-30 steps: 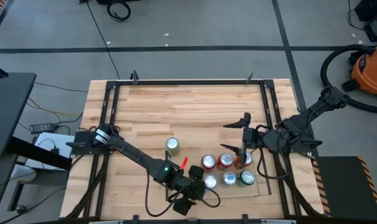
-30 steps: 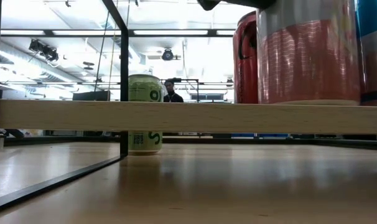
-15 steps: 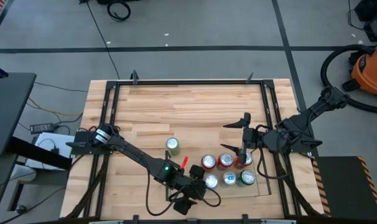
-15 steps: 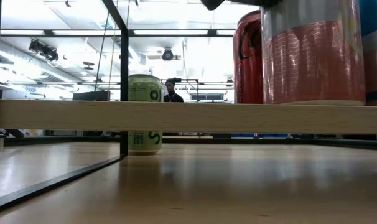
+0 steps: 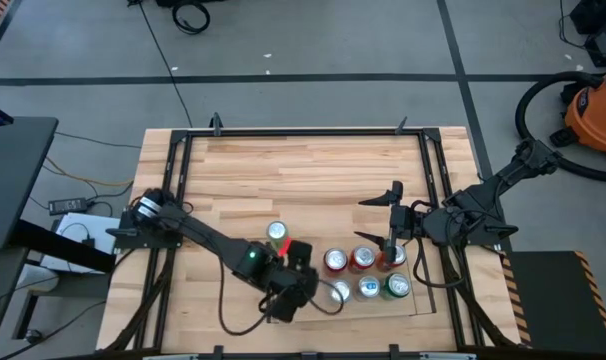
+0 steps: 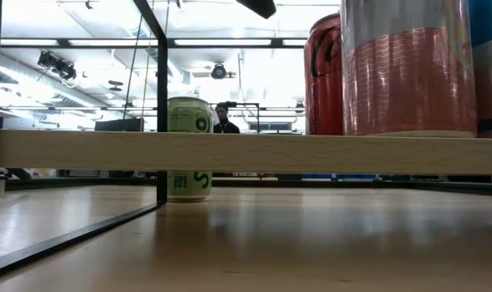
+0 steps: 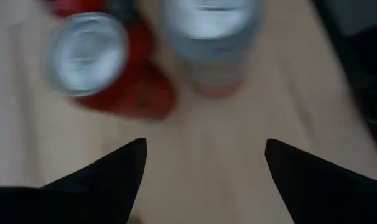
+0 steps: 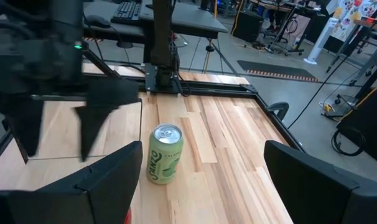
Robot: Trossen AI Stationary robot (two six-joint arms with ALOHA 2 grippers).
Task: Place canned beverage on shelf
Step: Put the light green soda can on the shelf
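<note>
Wooden desk [image 5: 303, 165] with black frame carries a light-wood shelf [image 6: 230, 152] at its near right. Left end effector [image 5: 283, 290] hovers over the shelf's left edge, fingers spread, holding nothing. Right end effector [image 5: 391, 215] waits above the cans, open and empty. Six cans stand on the shelf; one green can [image 5: 276, 233] stands apart on the desk, just beside the left arm.

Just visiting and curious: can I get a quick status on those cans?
Left end effector open, empty, beside the shelf. Right end effector open, waiting above the shelf. Green can on the table, not shelved. Six cans already there.
</note>
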